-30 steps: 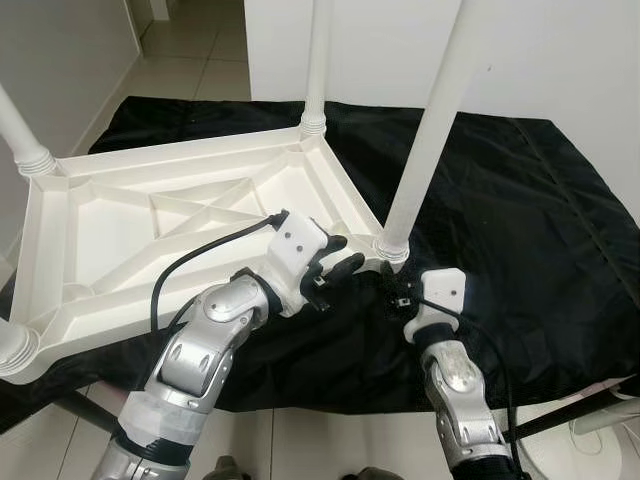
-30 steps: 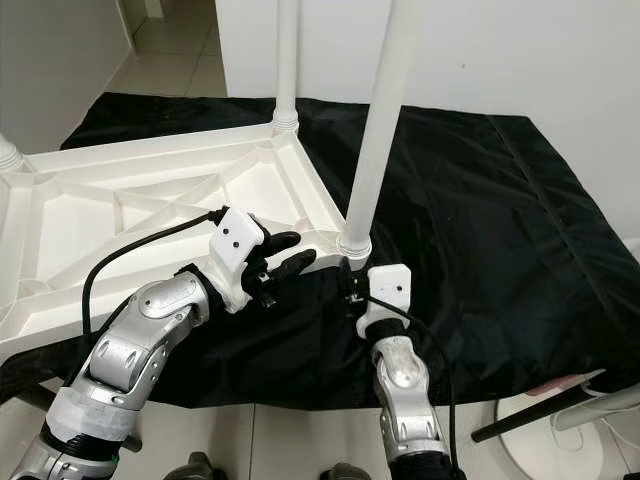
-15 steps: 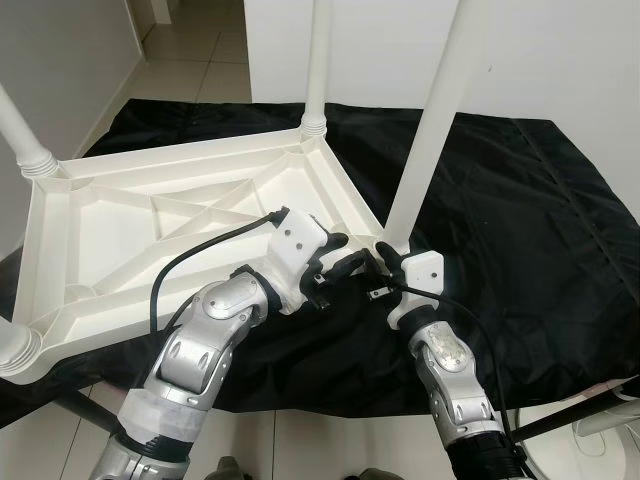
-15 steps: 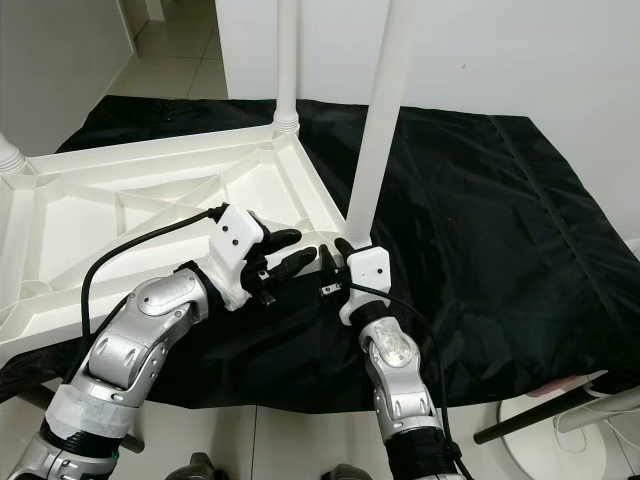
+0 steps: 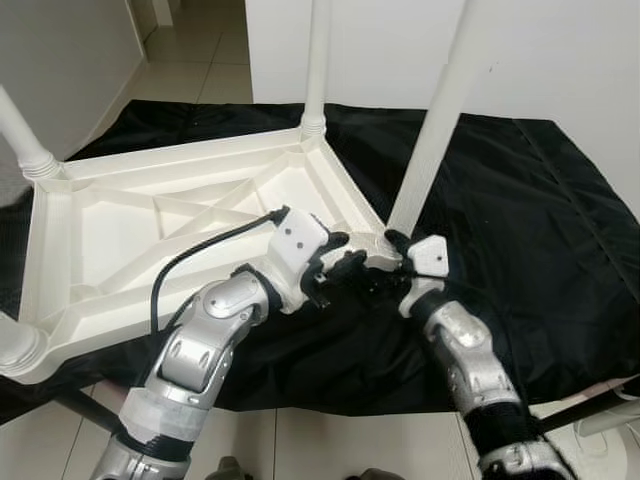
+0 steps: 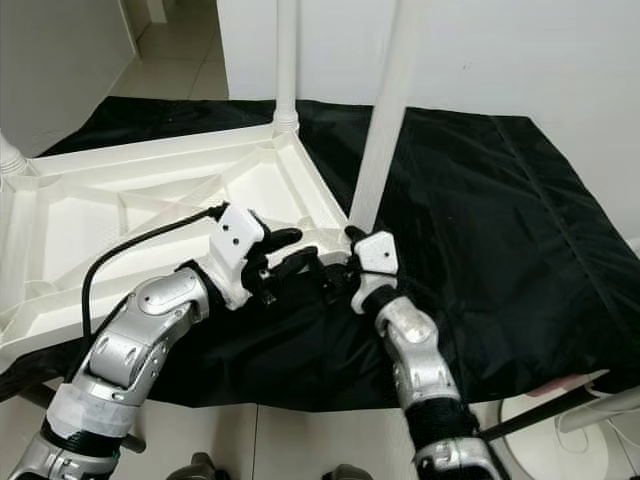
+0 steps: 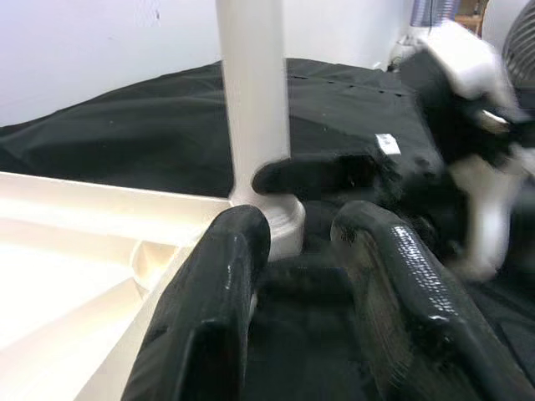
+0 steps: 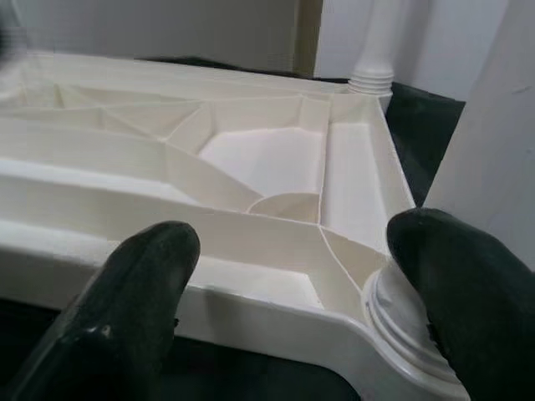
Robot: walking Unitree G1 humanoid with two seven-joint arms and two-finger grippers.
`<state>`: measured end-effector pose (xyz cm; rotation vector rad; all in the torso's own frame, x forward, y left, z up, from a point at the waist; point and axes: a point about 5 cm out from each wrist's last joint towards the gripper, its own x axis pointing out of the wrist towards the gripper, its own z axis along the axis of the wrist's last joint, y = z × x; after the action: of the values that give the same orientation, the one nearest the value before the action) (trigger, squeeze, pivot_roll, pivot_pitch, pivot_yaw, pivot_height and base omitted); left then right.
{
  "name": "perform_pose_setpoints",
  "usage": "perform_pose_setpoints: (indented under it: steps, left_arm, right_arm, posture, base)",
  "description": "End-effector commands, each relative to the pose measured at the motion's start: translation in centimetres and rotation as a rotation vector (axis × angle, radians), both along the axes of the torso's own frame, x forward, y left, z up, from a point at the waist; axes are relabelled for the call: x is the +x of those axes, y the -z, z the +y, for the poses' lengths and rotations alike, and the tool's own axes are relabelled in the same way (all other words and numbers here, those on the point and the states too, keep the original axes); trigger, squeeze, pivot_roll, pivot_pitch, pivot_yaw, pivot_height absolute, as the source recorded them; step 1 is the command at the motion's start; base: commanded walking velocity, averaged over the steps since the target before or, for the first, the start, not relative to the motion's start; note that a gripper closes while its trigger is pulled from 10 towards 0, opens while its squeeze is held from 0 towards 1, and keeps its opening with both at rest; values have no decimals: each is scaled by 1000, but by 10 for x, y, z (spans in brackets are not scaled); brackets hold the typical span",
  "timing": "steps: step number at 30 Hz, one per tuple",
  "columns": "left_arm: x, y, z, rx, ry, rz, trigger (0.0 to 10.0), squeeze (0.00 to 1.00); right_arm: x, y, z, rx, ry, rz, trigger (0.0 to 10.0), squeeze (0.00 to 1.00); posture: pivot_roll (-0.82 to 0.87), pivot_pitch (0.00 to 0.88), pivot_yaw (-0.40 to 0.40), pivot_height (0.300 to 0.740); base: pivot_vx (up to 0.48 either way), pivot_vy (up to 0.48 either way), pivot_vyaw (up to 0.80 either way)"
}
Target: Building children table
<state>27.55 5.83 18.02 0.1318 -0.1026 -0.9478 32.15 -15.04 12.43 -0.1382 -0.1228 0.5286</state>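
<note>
Left eye view gives us the white plastic children's table (image 5: 150, 230) lying upside down on a black cloth (image 5: 520, 210) spread over another table, its ribbed underside facing up. Round white legs stand up from its corners: the near right leg (image 5: 430, 140) rises from a ringed socket (image 5: 385, 245) at the corner closest to us, the far leg (image 5: 317, 60) stands at the corner behind it, and two more, one at the far left (image 5: 22, 135) and one at the near left (image 5: 15, 345), sit at the left edge of the picture.

Our left claw (image 5: 345, 268) is at that near right corner, fingers spread and released, close against the table's rim just beside the socket. In the left wrist view its two black fingers (image 7: 217, 309) stand apart with the leg's base between and beyond them.

Our right claw (image 5: 385, 270) comes in from the other side at the same corner. In the right wrist view its fingers (image 8: 138, 284) are apart, one before the table's rim and the other right by the ringed socket (image 8: 401, 322); we cannot tell whether it presses on the socket. The two claws are just beside each other.

Pale floor tiles (image 5: 190, 50) and a white wall (image 5: 380, 50) lie beyond the cloth.
</note>
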Motion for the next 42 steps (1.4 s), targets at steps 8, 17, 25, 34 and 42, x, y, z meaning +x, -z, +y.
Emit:
perform_pose_setpoints:
  steps: [8,17,25,34,42]
  left_arm:
    - [-6,7,-2,20,27,34,10000,0]
    - [-9,8,-1,27,23,41,10000,0]
    - [-13,15,7,62,-5,63,10000,0]
    - [13,42,29,283,-276,88,10000,0]
    - [38,49,57,315,-552,161,10000,0]
  right_arm:
    - [28,-19,-57,-42,208,-31,10000,1000]
    - [35,-27,-60,20,252,-52,10000,1000]
    - [21,-22,-41,231,182,-93,10000,0]
    - [0,-13,-33,315,197,-100,10000,0]
    - [-11,-12,-35,335,196,-85,10000,0]
  posture:
    - [-7,0,10,740]
    - [12,0,3,740]
    - [20,0,2,740]
    - [-8,0,14,740]
    - [-17,0,16,740]
  base:
    - [0,0,0]
    - [0,0,0]
    - [0,0,0]
    - [0,0,0]
    - [0,0,0]
